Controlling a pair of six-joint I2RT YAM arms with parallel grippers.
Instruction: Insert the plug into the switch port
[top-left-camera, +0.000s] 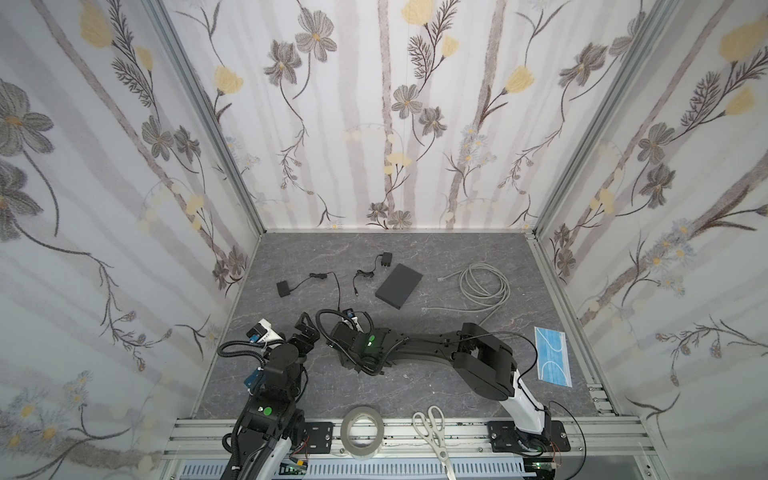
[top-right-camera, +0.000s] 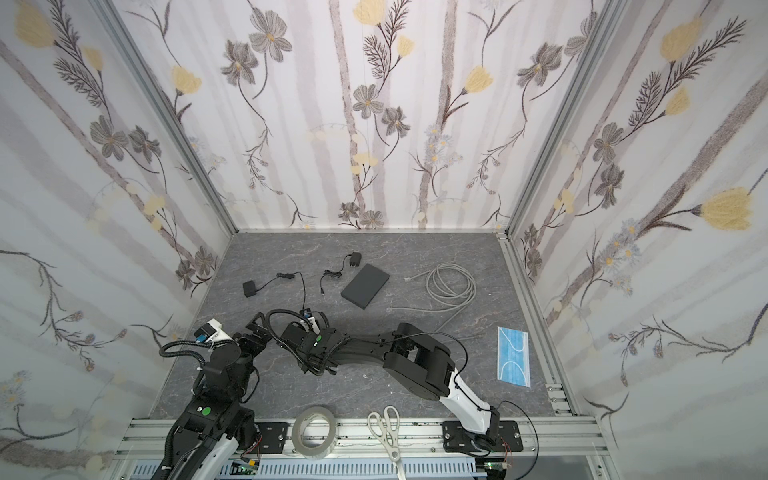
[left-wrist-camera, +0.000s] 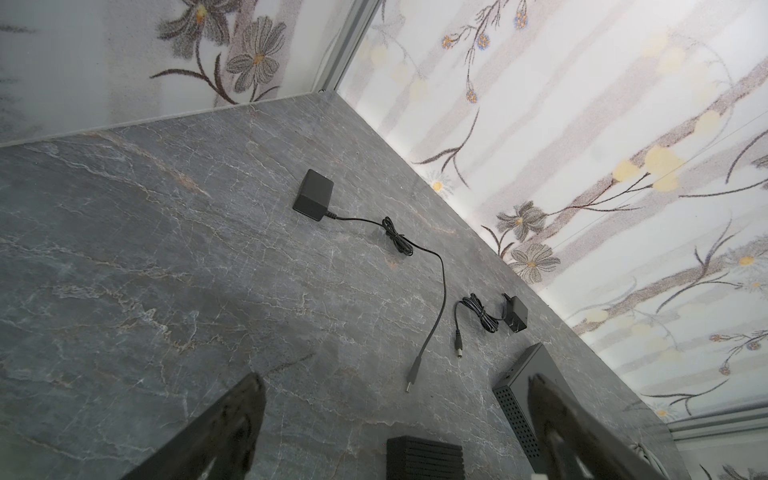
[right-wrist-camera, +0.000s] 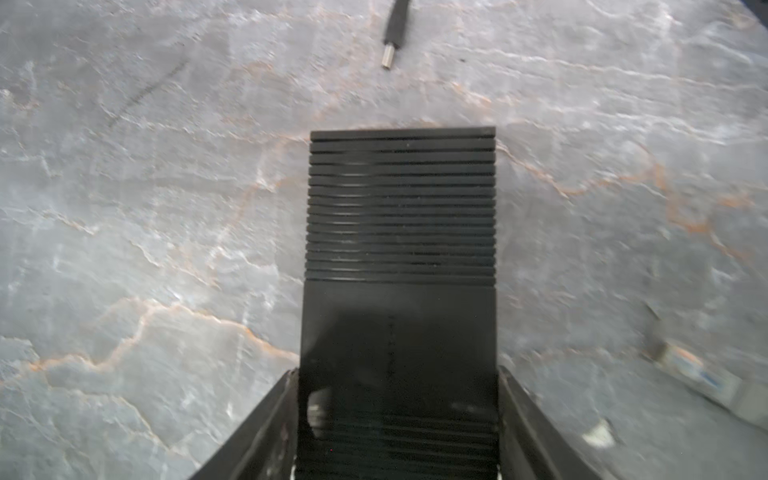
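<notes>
- The right claw (right-wrist-camera: 398, 374) has its fingers (right-wrist-camera: 266, 424) lying flat against both sides of a ribbed black box (right-wrist-camera: 401, 199), so it grips the box across its width.
- The slim plug (right-wrist-camera: 388, 58) lies on the counter (right-wrist-camera: 145, 208) just ahead of the box's far edge, not touching it, with its metal tip pointing towards the box.
- The left claw (left-wrist-camera: 397, 378) is spread wide and has hold of nothing. The same plug (left-wrist-camera: 409, 387) and the ribbed black box (left-wrist-camera: 424, 455) both show between its fingers (left-wrist-camera: 232, 428).
- The plug's cord runs back to a black adapter (left-wrist-camera: 313, 194) lying flat on the counter.
- A flat grey box (left-wrist-camera: 515, 399) with a perforated side lies beside the plug. In both top views it sits near the middle of the counter (top-left-camera: 399, 286).
- A second adapter (left-wrist-camera: 515, 313) with its own thicker plug (left-wrist-camera: 458, 347) lies just beyond the grey box.
- Further out are a coiled grey cable (top-left-camera: 484, 286), a blue face mask (top-left-camera: 552, 356), a tape roll (top-left-camera: 361, 431) and scissors (top-left-camera: 432, 432).
</notes>
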